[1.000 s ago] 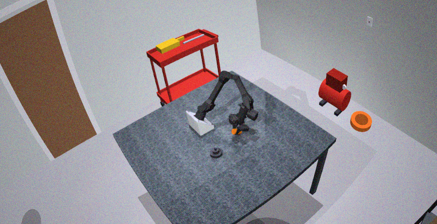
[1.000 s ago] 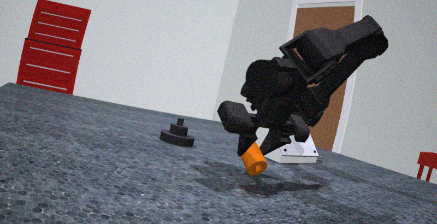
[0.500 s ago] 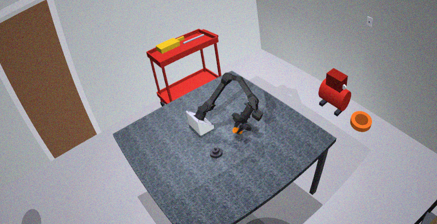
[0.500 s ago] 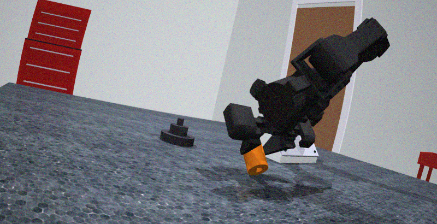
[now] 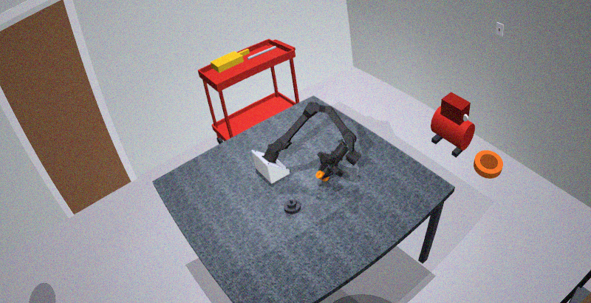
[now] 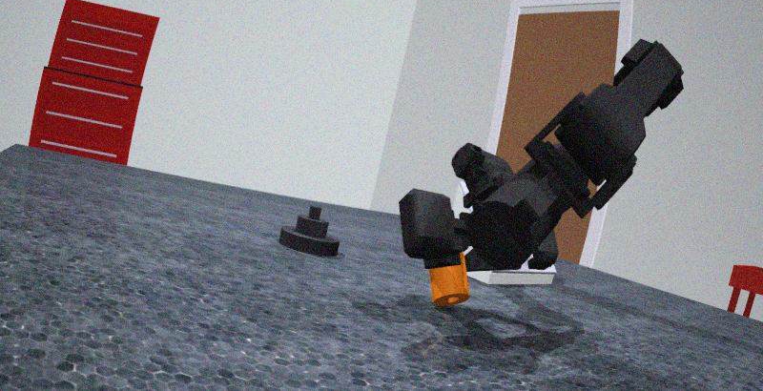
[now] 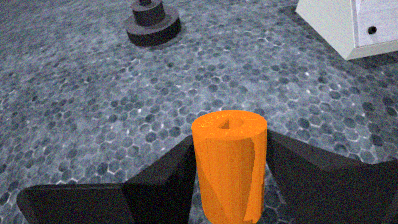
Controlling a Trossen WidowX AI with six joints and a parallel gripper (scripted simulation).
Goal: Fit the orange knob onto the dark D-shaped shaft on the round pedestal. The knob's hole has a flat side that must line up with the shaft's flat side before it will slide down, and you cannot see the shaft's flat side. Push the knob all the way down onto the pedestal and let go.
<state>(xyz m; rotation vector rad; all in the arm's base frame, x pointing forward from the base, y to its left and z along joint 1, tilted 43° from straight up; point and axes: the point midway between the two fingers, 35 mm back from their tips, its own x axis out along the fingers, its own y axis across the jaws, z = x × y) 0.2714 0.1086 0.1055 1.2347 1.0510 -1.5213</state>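
My gripper (image 5: 323,174) (image 6: 452,263) (image 7: 227,138) is shut on the orange knob (image 5: 320,174) (image 6: 449,281) (image 7: 227,172), one finger on each side, and holds it just above the table. The knob's end with the hole faces away from the palm; in the exterior view it points down with a slight tilt. The hole shows in the wrist view, partly shaded. The dark round pedestal (image 5: 292,208) (image 6: 308,241) (image 7: 153,32) stands apart from the knob, with its upright shaft (image 5: 291,202) (image 6: 315,212) bare. The shaft's top is cut off in the wrist view, and its flat side cannot be made out.
The arm's white base (image 5: 270,169) (image 6: 514,277) (image 7: 325,25) stands on the grey table (image 5: 247,235) (image 6: 159,281), beyond the pedestal in the top view. The arm arches from it to the gripper. A red cart (image 5: 252,69) stands behind the table. A red compressor (image 5: 452,129) is on the floor.
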